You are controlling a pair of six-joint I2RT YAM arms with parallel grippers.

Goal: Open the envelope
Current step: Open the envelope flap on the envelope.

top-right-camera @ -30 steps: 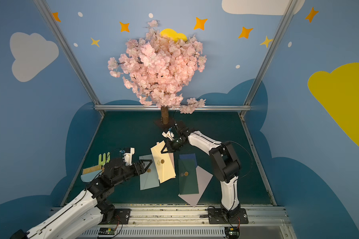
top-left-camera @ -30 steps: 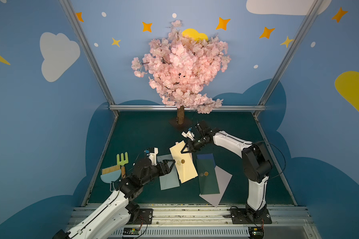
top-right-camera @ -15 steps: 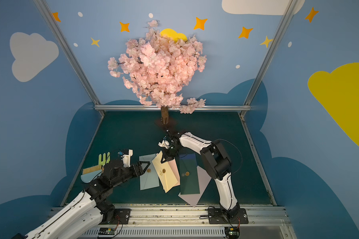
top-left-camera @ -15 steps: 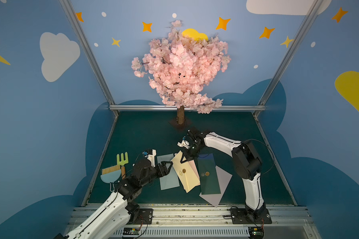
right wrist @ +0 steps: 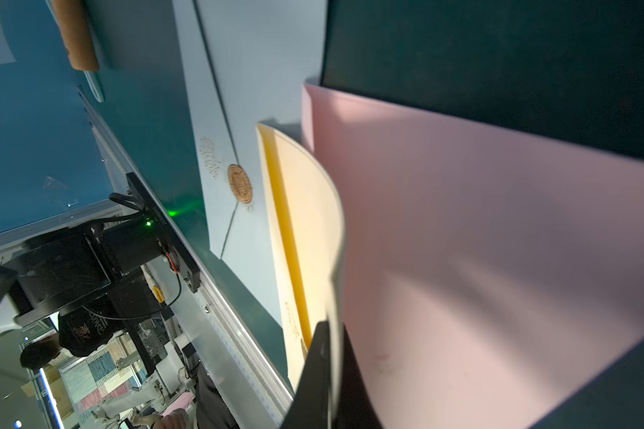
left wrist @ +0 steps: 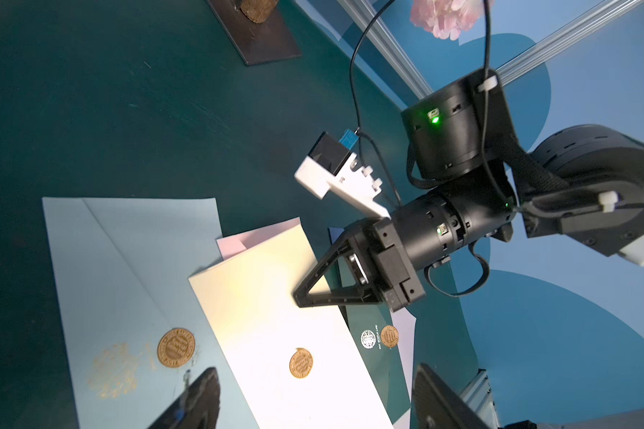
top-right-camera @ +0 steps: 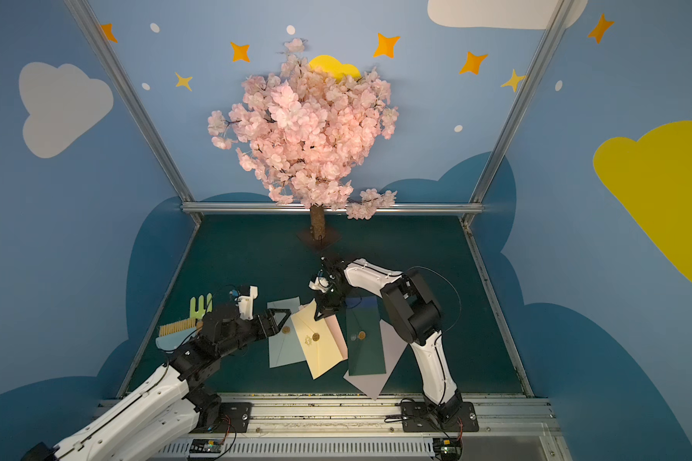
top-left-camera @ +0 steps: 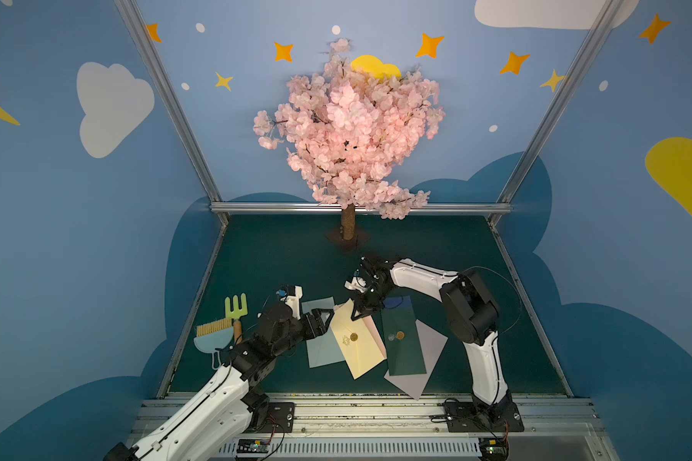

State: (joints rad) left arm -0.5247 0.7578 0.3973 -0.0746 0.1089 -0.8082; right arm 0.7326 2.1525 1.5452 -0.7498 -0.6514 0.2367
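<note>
A cream envelope (top-left-camera: pixel 360 351) with a gold wax seal (left wrist: pixel 300 363) lies slanted at the middle of the green mat, in both top views (top-right-camera: pixel 322 351). My right gripper (top-left-camera: pixel 354 317) is shut on its far edge, which curls up off a pink envelope (right wrist: pixel 461 241). In the right wrist view the cream sheet (right wrist: pixel 305 223) bends into the shut right gripper (right wrist: pixel 335 367). My left gripper (top-left-camera: pixel 324 315) stands open just left of the cream envelope, over a light blue envelope (top-left-camera: pixel 320 343). In the left wrist view its fingers (left wrist: pixel 198 401) frame the seal, with nothing between them.
A dark green sealed envelope (top-left-camera: pixel 402 339) and a lavender sheet (top-left-camera: pixel 428 359) lie to the right of the cream one. A brush with dustpan (top-left-camera: pixel 212 339) and a green rake (top-left-camera: pixel 236 307) sit at the left. The blossom tree's trunk (top-left-camera: pixel 347 223) stands at the back.
My right gripper has come toward the front, keeping hold of the cream envelope, which slid nearer and turned more slanted. The left gripper has barely moved and stays open.
</note>
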